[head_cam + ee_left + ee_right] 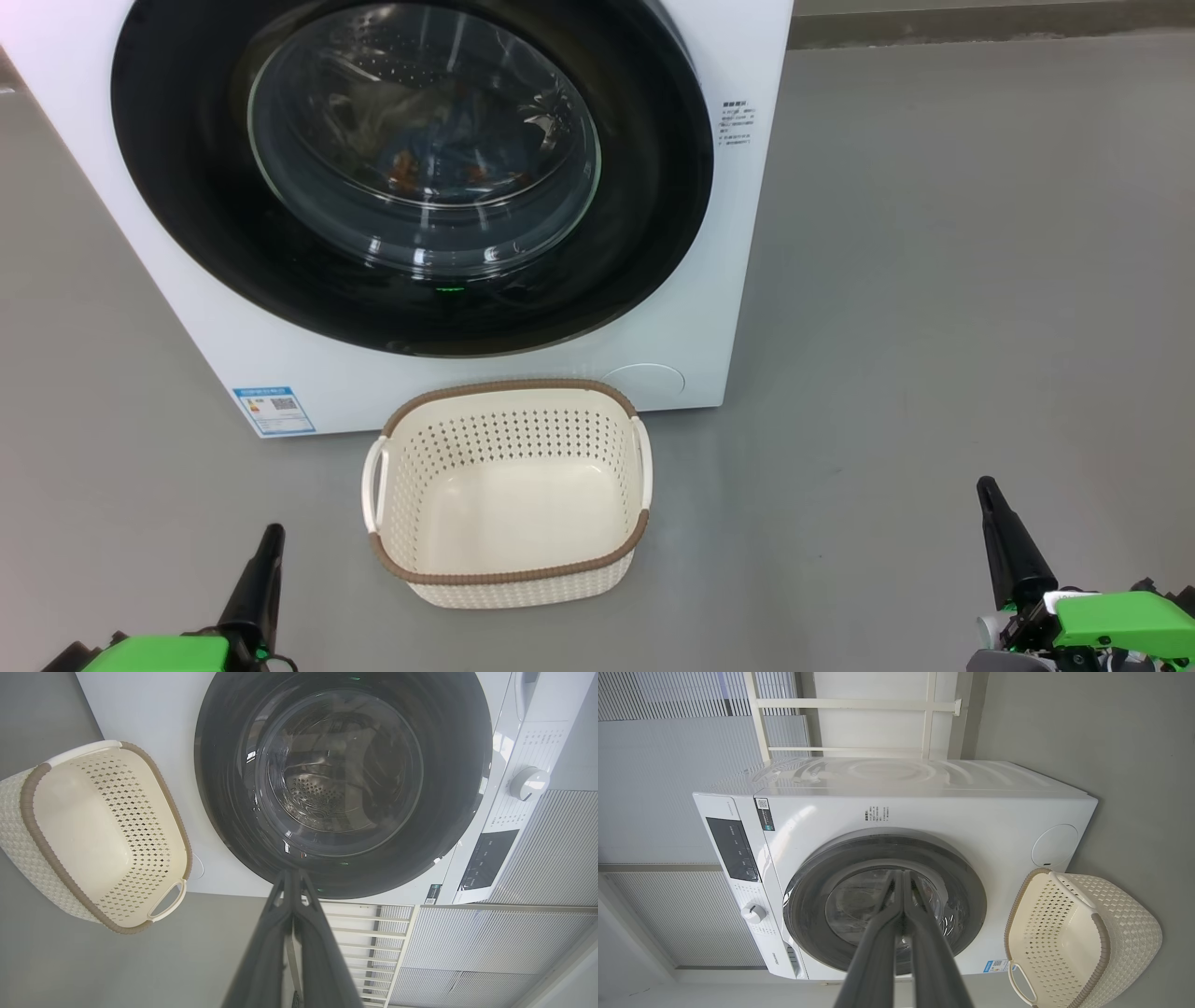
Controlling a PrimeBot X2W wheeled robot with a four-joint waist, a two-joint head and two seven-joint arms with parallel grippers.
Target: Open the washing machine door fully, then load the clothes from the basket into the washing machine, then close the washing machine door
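The washing machine door (625,233) is seen closed on the washing machine (742,280), with the clothes (406,171) glimpsed behind its glass as blue fabric flecked with orange. The basket (509,576) is set on the grey floor (934,327) just in front of the machine. The left gripper (274,534) and right gripper (986,490) are held nearer, well apart either side of the basket, fingers clenched together.

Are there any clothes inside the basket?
No, the basket shows its bare cream bottom and perforated walls in full, with no fabric inside.
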